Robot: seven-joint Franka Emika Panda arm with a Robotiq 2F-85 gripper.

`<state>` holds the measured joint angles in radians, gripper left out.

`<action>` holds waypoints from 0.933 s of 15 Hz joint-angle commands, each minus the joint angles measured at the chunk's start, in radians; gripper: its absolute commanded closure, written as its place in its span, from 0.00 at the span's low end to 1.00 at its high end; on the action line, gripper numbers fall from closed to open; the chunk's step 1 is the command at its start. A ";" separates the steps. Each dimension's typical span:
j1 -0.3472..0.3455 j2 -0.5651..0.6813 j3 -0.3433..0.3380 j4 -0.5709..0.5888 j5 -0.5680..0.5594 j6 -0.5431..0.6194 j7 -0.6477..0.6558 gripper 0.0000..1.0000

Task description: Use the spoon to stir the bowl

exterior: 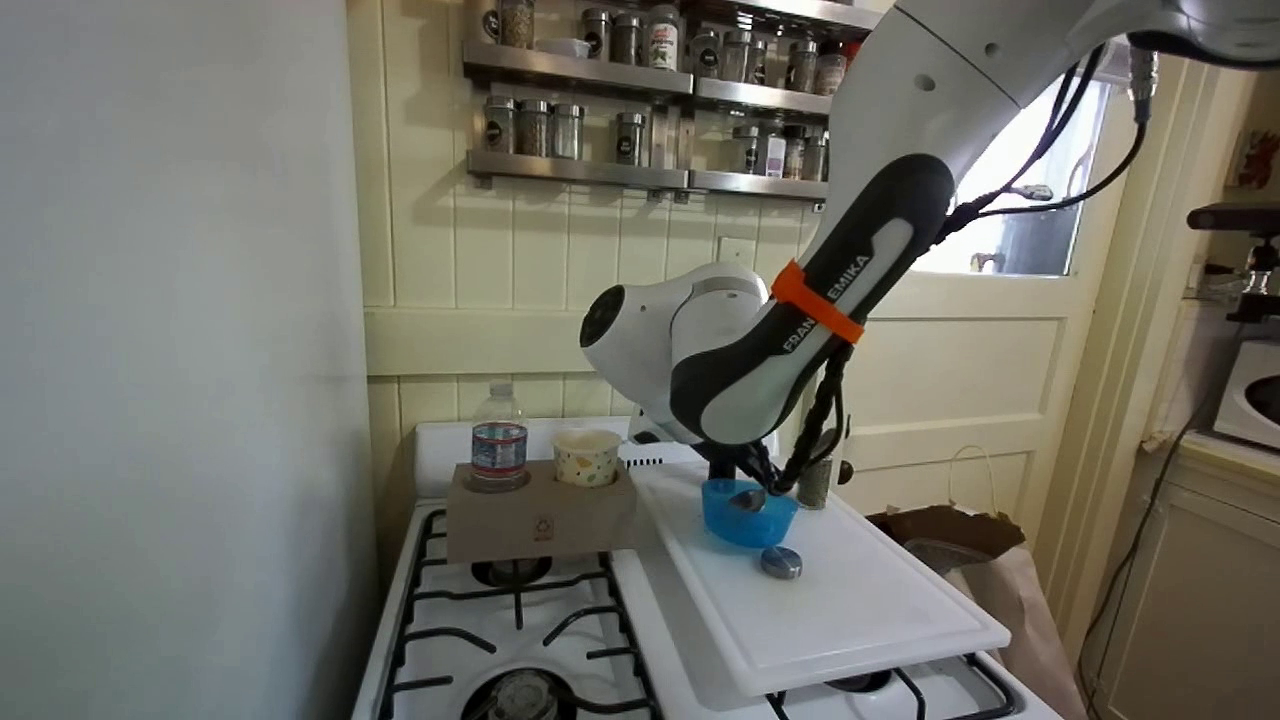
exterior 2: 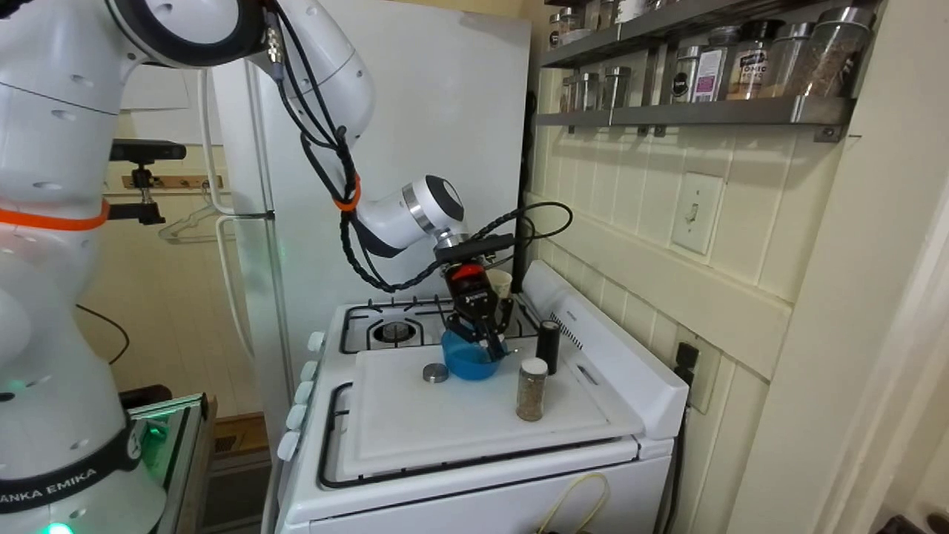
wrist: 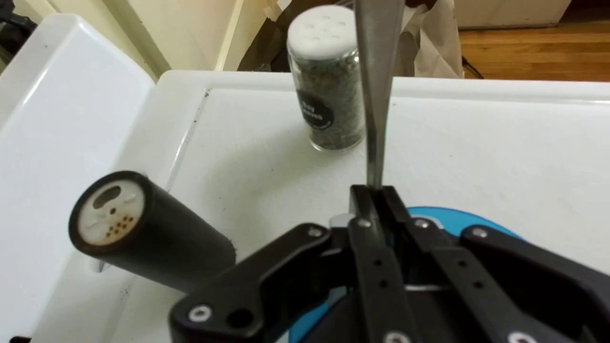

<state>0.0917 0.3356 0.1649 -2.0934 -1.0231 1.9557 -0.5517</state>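
Note:
The blue bowl [exterior: 735,530] stands on a white board over the stove, and it also shows in an exterior view [exterior 2: 468,365]. My gripper [wrist: 375,190] is above the bowl, shut on the slim metal handle of the spoon [wrist: 379,71], which sticks out past the fingertips in the wrist view. In an exterior view the silvery head of the spoon [exterior: 748,499] appears at the bowl's opening; whether it touches the bowl or its contents I cannot tell. Black fingers cover much of the bowl [wrist: 452,219] in the wrist view, and the inside of the bowl is hidden.
A spice jar with a white cap [exterior 2: 531,389] and a black shaker [exterior 2: 548,347] stand close beside the bowl on the board [exterior 2: 415,430]. A round metal lid [exterior: 781,562] lies in front of it. A cardboard carrier [exterior: 540,520] holds a water bottle [exterior: 498,440] and a paper cup [exterior: 587,458].

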 commanded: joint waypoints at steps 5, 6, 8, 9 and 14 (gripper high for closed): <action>0.000 -0.059 -0.001 -0.036 0.062 -0.010 -0.053 0.98; 0.000 -0.072 -0.001 -0.043 0.063 0.001 -0.044 0.98; 0.003 -0.096 0.000 -0.052 0.064 0.000 -0.035 0.98; 0.004 -0.111 0.001 -0.058 0.066 0.004 -0.031 0.98; -0.007 -0.204 0.014 -0.126 0.176 0.086 -0.040 0.98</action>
<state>0.0925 0.2146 0.1734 -2.1348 -0.9284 1.9693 -0.5874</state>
